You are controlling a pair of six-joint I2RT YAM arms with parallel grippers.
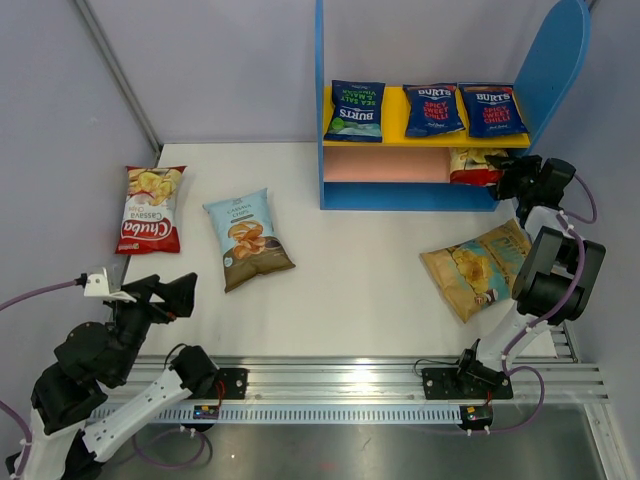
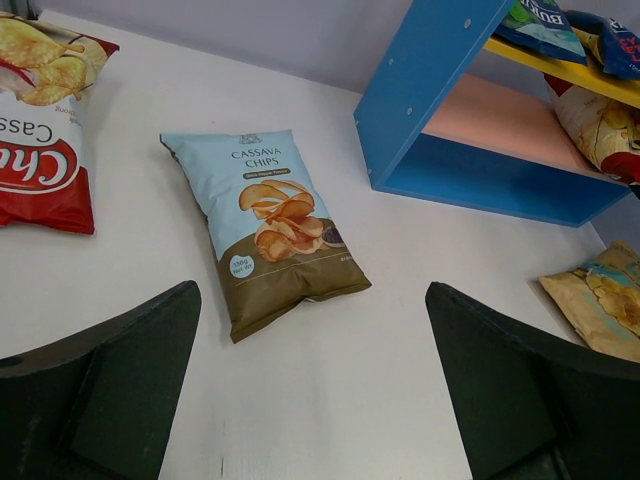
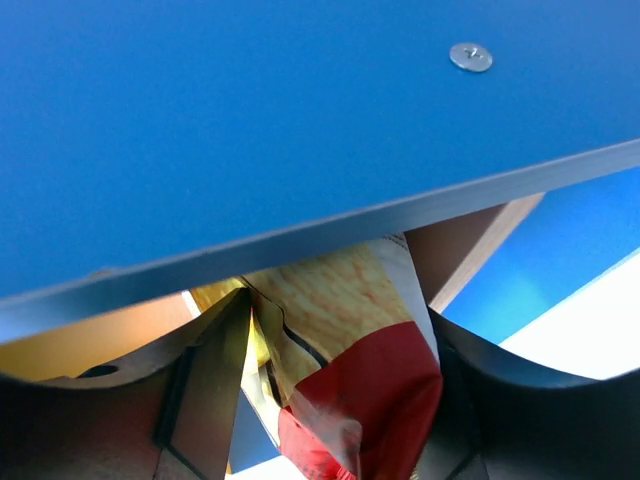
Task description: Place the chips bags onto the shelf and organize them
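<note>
White tabletop [image 1: 360, 270] and pale grey walls frame the scene, with the shelf [image 1: 322, 120] standing at the far right: painted wood, flat blue sides, one of them tall and rounded. Three dark blue Burts bags [image 1: 433, 109] lie side by side on its yellow upper board [image 1: 395, 138].

The right gripper [image 1: 510, 178] sits at the right end of the shelf, opening around a red-and-white Chuba bag [image 1: 472, 165]. In the wrist view, the crinkled glossy film of that bag [image 3: 350, 330] fills the gap between the dark fingers, just under a blue panel. The bag reaches left from the gripper onto the right end of the pink middle board [image 1: 385, 165], its long axis roughly along the board. Seating it looks like a matter of sliding further left beneath the yellow board, with little room above.

The left gripper [image 1: 175, 295] hovers high at the near left with its jaws spread wide and nothing between them. Straight beyond it lies the cassava chips bag [image 2: 265, 225], flat and pillowy, light blue over brown, its long axis running near to far with a slight slant. This arm is plainly the nearer one. A second Chuba bag [image 1: 152, 208] lies flat at the far left. A tan-gold bag [image 1: 478, 267] lies flat just beside the right arm.
</note>
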